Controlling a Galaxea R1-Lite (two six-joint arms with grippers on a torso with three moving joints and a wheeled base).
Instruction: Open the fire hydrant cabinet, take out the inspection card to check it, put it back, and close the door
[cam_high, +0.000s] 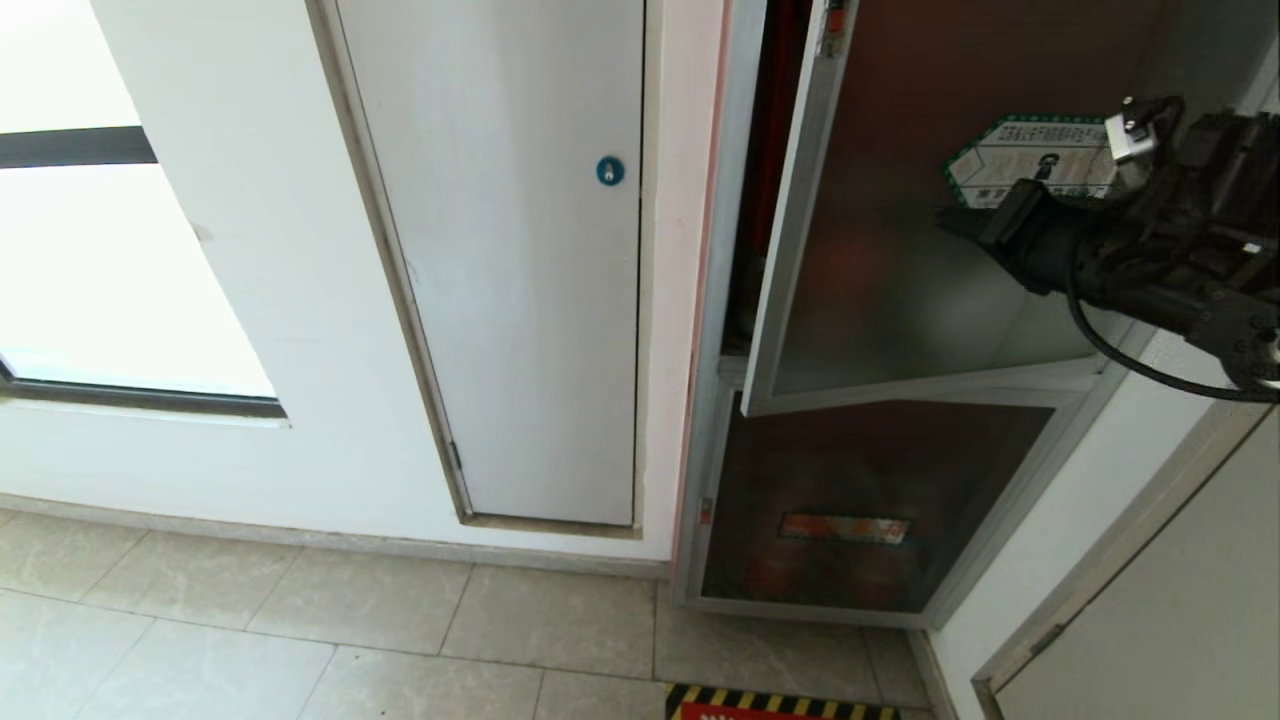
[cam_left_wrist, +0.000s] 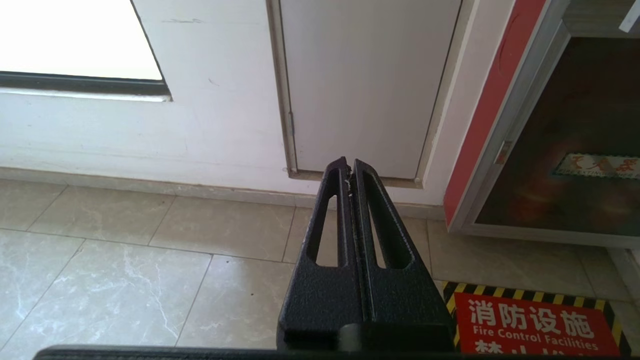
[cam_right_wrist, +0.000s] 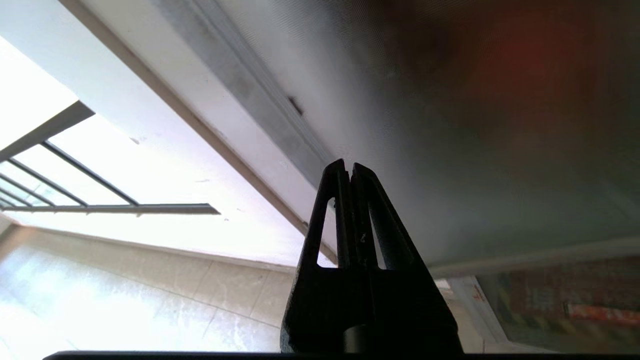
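Right arm (cam_high: 1130, 250) matte black, looped black cable, small silver block – jaws slotted, textured black.

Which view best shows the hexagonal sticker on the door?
The head view: the sticker shows on the ajar door, partly behind the right gripper. The right wrist view shows only bare glass; the left wrist view misses it.

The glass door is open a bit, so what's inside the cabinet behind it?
Through the gap beside the door, only a dark red strip of the fire hydrant cabinet interior shows. The tinted glass blurs the rest to dim red shapes, so no inspection card can be seen.
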